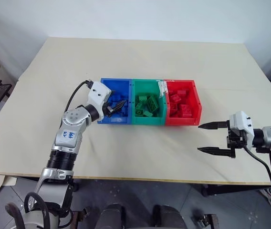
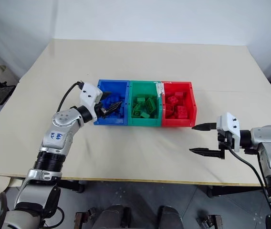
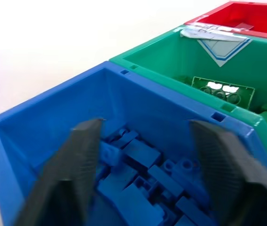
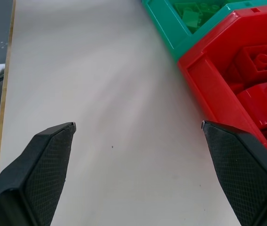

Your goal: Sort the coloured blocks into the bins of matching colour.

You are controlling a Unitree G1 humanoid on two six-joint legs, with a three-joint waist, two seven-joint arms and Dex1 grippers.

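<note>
bins: blue bin (image 1: 108,119), green bin (image 1: 148,120) and red bin (image 1: 183,122) are sitting joined in a row mid-table (image 1: 140,62), blue on the robot's left, red on its right.
blue blocks: a pile (image 3: 138,176) is lying inside the blue bin.
green blocks: several (image 1: 147,105) are lying in the green bin, one showing its hollow underside (image 3: 222,88) in the left wrist view.
red blocks: a heap (image 1: 179,105) is sitting in the red bin, studs visible (image 4: 260,59).
left gripper (image 1: 117,108): hovering over the blue bin's near-left corner, fingers (image 3: 79,165) spread apart, nothing between them, blue pile right below.
right gripper (image 1: 213,138): hanging above bare table just right of the red bin, pointing toward it, fingers (image 4: 53,160) wide apart, holding nothing.
label: a white sticker (image 3: 218,35) is sitting on the rim between green and red bins.
</note>
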